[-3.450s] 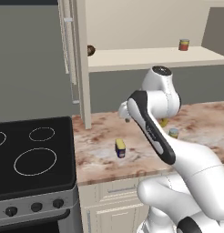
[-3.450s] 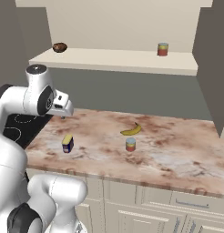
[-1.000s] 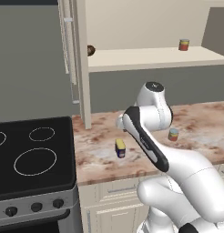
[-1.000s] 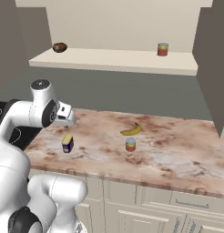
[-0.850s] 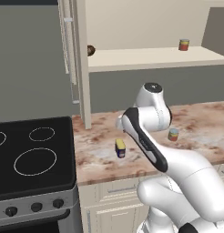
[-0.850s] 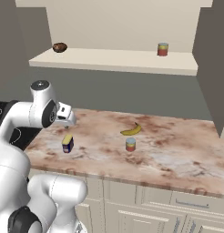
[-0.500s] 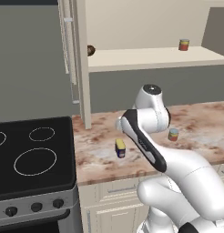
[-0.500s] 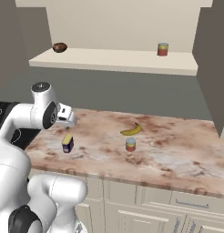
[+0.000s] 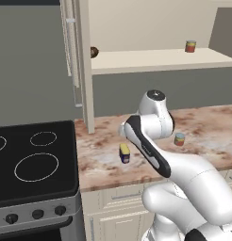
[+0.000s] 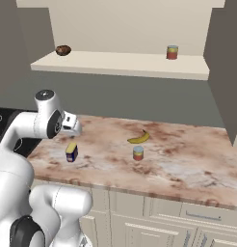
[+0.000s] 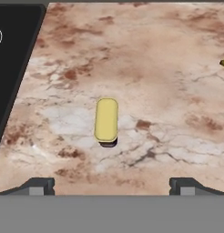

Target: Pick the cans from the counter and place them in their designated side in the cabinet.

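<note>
A: What has changed over the last few seconds?

B: The arm has swung down and toward the stove side. The gripper (image 11: pixel 111 185) now hangs above the dark blue can (image 11: pixel 106 120), which sits almost centred between its 2 fingertips in the hand view.

A: Is it holding anything?

B: No. The jaws stand fully apart and empty, as they were a second ago, well clear of the can below.

A: And the cans themselves?

B: Neither has moved. The dark blue can stands on the counter (image 9: pixel 217 141) near the stove (image 9: pixel 35 162), and the red-orange can (image 10: pixel 138 153) stands further along, just beside the banana (image 10: pixel 139 138). Both are well apart from each other.

A: So where does the task stand?

B: At the start, I judge. Nothing has gone into the cabinet (image 10: pixel 120 63) yet; its shelf carries a red can with a yellowish label (image 10: pixel 172 52) at 1 end and a dark round object (image 10: pixel 63 49) at the other. The descent suggests the blue can goes first, and the next step is probably a further lowering before closing.
</note>
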Tool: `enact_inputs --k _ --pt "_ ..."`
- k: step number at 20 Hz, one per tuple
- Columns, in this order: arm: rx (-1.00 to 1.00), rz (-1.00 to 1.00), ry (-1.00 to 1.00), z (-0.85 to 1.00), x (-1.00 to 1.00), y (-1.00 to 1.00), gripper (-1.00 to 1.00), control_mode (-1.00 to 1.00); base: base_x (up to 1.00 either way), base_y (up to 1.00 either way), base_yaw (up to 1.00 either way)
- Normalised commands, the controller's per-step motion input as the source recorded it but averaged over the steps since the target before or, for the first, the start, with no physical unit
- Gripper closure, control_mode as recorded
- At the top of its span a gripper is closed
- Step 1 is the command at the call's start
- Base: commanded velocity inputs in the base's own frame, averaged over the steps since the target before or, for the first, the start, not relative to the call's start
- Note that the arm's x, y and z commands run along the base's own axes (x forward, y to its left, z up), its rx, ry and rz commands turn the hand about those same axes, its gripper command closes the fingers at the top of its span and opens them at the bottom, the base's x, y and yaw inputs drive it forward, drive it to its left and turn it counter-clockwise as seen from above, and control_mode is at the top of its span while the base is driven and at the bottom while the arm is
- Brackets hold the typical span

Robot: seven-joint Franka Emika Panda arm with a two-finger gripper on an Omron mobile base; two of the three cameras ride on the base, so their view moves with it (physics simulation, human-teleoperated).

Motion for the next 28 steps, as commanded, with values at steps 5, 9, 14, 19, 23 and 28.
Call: enact_inputs --k 5,9,14,19,23,28 --pt "0.00 0.01 -0.03 -0.04 0.00 0.10 -1.00 -1.00 0.00 0.00 0.00" --pt "0.00 0.00 -0.02 -0.06 0.01 0.13 -1.00 -1.00 0.00 0.00 0.00" --pt "0.00 0.00 -0.02 -0.09 0.00 0.03 -1.00 -1.00 0.00 0.00 0.00" --pt "0.00 0.00 -0.04 -0.11 0.01 0.00 -1.00 -1.00 0.00 0.00 0.00" --pt "0.01 0.00 -0.06 -0.08 0.03 0.00 -1.00 -1.00 0.00 0.00 0.00" --pt "0.03 0.00 -0.05 -0.06 0.05 0.00 -1.00 -1.00 0.00 0.00 0.00"
